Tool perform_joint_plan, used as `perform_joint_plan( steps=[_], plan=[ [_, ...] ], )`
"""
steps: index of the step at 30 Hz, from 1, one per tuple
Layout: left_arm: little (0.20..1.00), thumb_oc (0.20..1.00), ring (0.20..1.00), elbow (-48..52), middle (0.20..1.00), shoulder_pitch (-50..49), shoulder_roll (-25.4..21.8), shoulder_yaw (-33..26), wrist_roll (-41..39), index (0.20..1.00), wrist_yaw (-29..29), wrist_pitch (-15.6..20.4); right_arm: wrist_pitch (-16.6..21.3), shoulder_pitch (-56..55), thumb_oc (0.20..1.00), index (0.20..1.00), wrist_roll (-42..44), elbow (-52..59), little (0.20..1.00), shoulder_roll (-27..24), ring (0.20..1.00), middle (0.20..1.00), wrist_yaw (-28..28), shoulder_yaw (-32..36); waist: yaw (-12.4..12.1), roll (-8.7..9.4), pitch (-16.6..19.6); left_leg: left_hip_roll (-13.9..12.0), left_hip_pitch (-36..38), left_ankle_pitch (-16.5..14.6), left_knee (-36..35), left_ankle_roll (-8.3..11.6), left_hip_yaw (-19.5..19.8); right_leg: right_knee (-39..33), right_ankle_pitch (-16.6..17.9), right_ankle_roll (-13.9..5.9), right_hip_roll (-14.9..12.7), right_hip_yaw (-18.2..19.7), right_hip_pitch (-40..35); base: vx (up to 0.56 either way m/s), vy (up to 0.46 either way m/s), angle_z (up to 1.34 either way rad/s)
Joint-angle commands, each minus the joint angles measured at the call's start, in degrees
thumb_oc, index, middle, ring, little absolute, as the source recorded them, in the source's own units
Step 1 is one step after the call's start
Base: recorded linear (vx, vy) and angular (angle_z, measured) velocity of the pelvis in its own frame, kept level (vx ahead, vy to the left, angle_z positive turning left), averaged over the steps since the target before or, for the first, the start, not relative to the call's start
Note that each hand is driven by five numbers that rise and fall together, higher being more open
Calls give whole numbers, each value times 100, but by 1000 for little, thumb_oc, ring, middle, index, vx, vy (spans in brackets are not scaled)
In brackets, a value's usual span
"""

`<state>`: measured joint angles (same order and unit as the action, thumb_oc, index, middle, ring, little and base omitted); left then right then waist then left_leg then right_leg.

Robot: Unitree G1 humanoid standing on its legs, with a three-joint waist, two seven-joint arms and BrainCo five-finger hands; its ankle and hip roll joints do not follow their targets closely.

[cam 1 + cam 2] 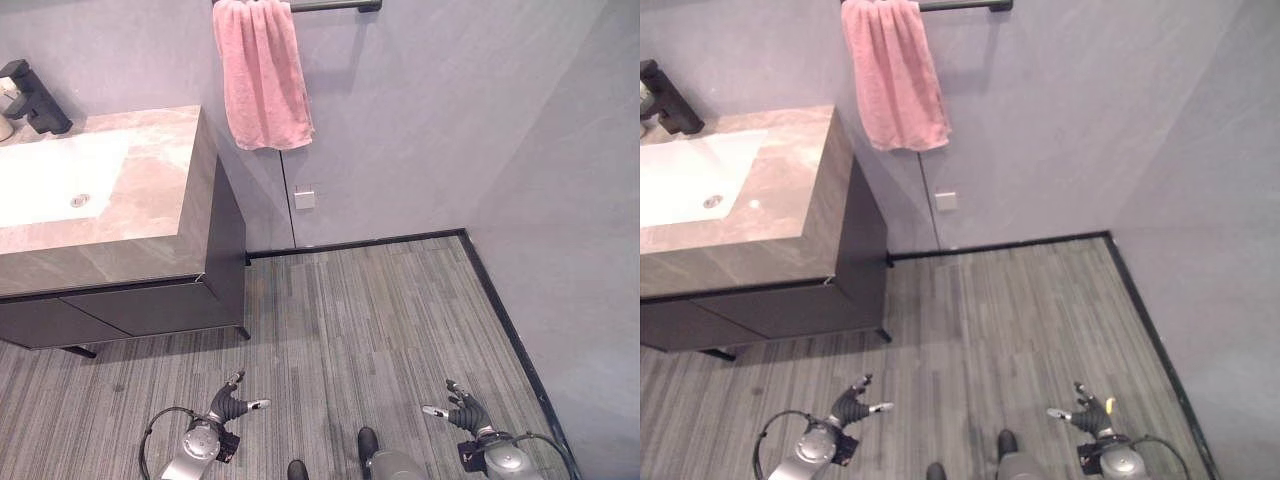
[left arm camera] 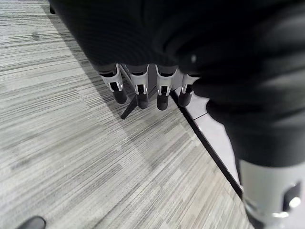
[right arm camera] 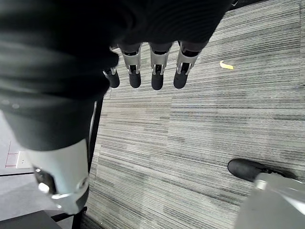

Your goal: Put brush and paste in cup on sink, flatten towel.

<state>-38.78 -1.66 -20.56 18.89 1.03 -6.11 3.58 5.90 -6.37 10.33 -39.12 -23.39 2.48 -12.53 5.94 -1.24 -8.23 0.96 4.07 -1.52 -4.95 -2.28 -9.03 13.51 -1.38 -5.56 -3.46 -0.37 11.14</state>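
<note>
Sink set in bench at far left, tap behind it by the wall. Towel hung on rail to the right of bench, above socket. Left hand and right hand low over floor, well apart.

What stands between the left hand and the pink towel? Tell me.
Bare striped floor and grey wall; the left hand hangs open low, the towel high on its rail, per the left eye view.

Pink towel on a black bar, grey wall. Beige marbled surface with a white sink, black tap, dark cabinet. Floor is grey with streaky stripes and a black skirting.
</note>
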Motion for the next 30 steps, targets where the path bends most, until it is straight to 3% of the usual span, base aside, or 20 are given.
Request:
perform_joint_plan(
  steps=[1, 2, 3, 4, 10, 12, 15, 16, 17, 18, 19, 20, 23, 25, 26, 27, 28, 29, 30],
  plan=[
    [1000, 1000, 1000, 124, 1000, 100, -268, 18, 211, 1000, -142, 189, 194, 112, 1000, 1000, 13, 105, 1000, 91, 1000, 1000, 117, -121, 137, 264, -61, 263, -13, -509, 471, -99, 411, 822, 205, -383, 101, 682, 185, 77, 53, -8],
    [1000, 1000, 1000, 123, 1000, 101, -267, 18, 211, 1000, -142, 190, 194, 113, 1000, 1000, 13, 105, 1000, 91, 1000, 1000, 117, -121, 137, 265, -65, 264, -8, -510, 471, -99, 411, 826, 201, -383, 101, 682, 183, 154, 40, 14],
    [1000, 1000, 1000, -31, 1000, 194, -223, 33, 217, 1000, -154, 199, 216, 21, 1000, 1000, 127, 148, 1000, 57, 1000, 1000, 103, -98, 212, 294, -121, 395, 174, -615, 443, -147, 486, 453, 209, -275, 209, 333, 392, 205, 34, 27],
    [1000, 1000, 1000, -76, 1000, 206, -204, 41, 212, 1000, -153, 214, 222, 28, 1000, 1000, 123, 121, 1000, 45, 1000, 1000, 106, -101, 219, 295, -129, 405, 236, -649, 420, -146, 484, 261, 274, -263, 143, 143, 425, 208, 34, 49],
    [1000, 1000, 1000, -309, 1000, 289, -42, 35, 83, 1000, -184, 232, 212, 155, 1000, 1000, 145, -144, 1000, 34, 1000, 1000, 138, -166, 357, 271, -109, 415, 520, -814, 450, -70, 695, -367, 590, -313, 303, 232, 621, 221, -71, 20],
    [1000, 1000, 1000, -388, 1000, 326, 6, 15, 33, 1000, -204, 232, 217, 165, 1000, 1000, 151, -97, 1000, -18, 1000, 1000, 137, -128, 409, 256, -31, 344, 755, -894, 433, 12, 827, -438, 661, -271, 324, -38, 733, 321, -199, 10],
    [1000, 1000, 1000, -416, 1000, 381, 31, 55, 0, 1000, -197, 234, 242, 105, 1000, 1000, 209, -88, 1000, -49, 1000, 1000, 141, -106, 499, 253, 36, 248, 793, -934, 721, 128, 1029, -299, 535, -143, 459, 220, 617, 267, -202, 38],
    [1000, 1000, 1000, -503, 1000, 393, 60, 55, -73, 1000, -192, 242, 253, 69, 1000, 1000, 251, -78, 1000, -98, 1000, 1000, 137, -90, 556, 211, 66, 151, 791, -891, 973, 204, 1107, -121, 404, -61, 613, 413, 559, 289, -260, 43],
    [1000, 1000, 1000, -598, 1000, 400, 143, 44, -249, 1000, -165, 260, 263, 27, 1000, 1000, 254, -40, 1000, -174, 1000, 1000, 142, -74, 564, 191, 123, 110, 564, -538, 1608, 392, 1112, -258, 299, 91, 644, 402, 290, 284, -261, 33],
    [1000, 1000, 1000, -602, 1000, 402, 147, 45, -251, 1000, -166, 262, 263, 26, 1000, 1000, 255, -39, 1000, -179, 1000, 1000, 141, -73, 576, 185, 122, 104, 547, -552, 1641, 398, 1125, -269, 304, 95, 644, 389, 284, 305, -337, 38],
    [1000, 1000, 1000, -614, 1000, 466, 227, 68, -375, 1000, -148, 254, 276, 27, 1000, 1000, 258, 12, 1000, -298, 1000, 1000, 138, -61, 538, 240, 43, 49, -85, 181, 2939, 665, 1052, -453, 246, 260, 598, 344, -70, 185, -279, 65],
    [1000, 1000, 1000, -636, 1000, 541, 217, 114, -354, 1000, -158, 256, 297, 29, 1000, 1000, 257, 61, 1000, -359, 1000, 1000, 151, -70, 529, 354, -38, 29, -463, 400, 3604, 711, 944, -543, 256, 345, 508, 342, -204, 235, -374, 78],
    [1000, 1000, 1000, -652, 1000, 639, 214, 136, -364, 1000, -209, 262, 278, 61, 1000, 1000, 262, 85, 1000, -426, 1000, 1000, 179, -113, 458, 488, -177, -68, -871, 325, 4295, 644, 628, -628, 210, 470, 448, 325, -419, 121, -194, 16],
    [1000, 1000, 1000, -691, 1000, 672, 246, 93, -435, 1000, -243, 290, 229, 78, 1000, 1000, 158, 80, 1000, -474, 1000, 1000, 169, -184, 342, 489, -219, 47, -1309, 140, 4030, 570, 423, -789, 158, 469, 395, 400, -695, 268, -90, 5],
    [1000, 1000, 1000, -704, 1000, 633, 247, 30, -501, 1000, -266, 313, 196, 99, 1000, 1000, 67, 51, 1000, -478, 1000, 1000, 157, -225, 238, 424, -215, 212, -1607, 45, 3181, 489, 442, -986, 121, 391, 388, 510, -909, 401, -19, 11],
    [1000, 1000, 1000, -694, 1000, 605, 239, 23, -502, 1000, -270, 329, 191, 94, 1000, 1000, 24, 33, 1000, -473, 1000, 1000, 176, -234, 214, 375, -205, 172, -1674, 20, 2626, 449, 466, -1043, 72, 348, 396, 547, -960, 428, 40, 2],
    [1000, 1000, 1000, -691, 1000, 566, 230, 18, -480, 1000, -274, 337, 191, 80, 1000, 1000, -36, 11, 1000, -465, 1000, 1000, 194, -245, 159, 309, -206, 111, -1709, 129, 1914, 435, 539, -1105, 14, 305, 413, 585, -1061, 241, 54, -17],
    [1000, 1000, 1000, -689, 1000, 559, 233, 21, -479, 1000, -274, 337, 192, 74, 1000, 1000, -39, 10, 1000, -466, 1000, 1000, 196, -245, 156, 328, -209, 137, -1633, 164, 1811, 431, 531, -1117, 2, 300, 387, 591, -1093, 405, 95, -70],
    [1000, 1000, 1000, -716, 1000, 510, 240, 35, -452, 1000, -281, 340, 209, 57, 1000, 1000, -114, -61, 1000, -441, 1000, 1000, 216, -260, 46, 184, -207, 55, -1942, 636, 764, 503, 752, -1251, -96, 270, 426, 694, -1327, 422, 93, -68]
  ],
)
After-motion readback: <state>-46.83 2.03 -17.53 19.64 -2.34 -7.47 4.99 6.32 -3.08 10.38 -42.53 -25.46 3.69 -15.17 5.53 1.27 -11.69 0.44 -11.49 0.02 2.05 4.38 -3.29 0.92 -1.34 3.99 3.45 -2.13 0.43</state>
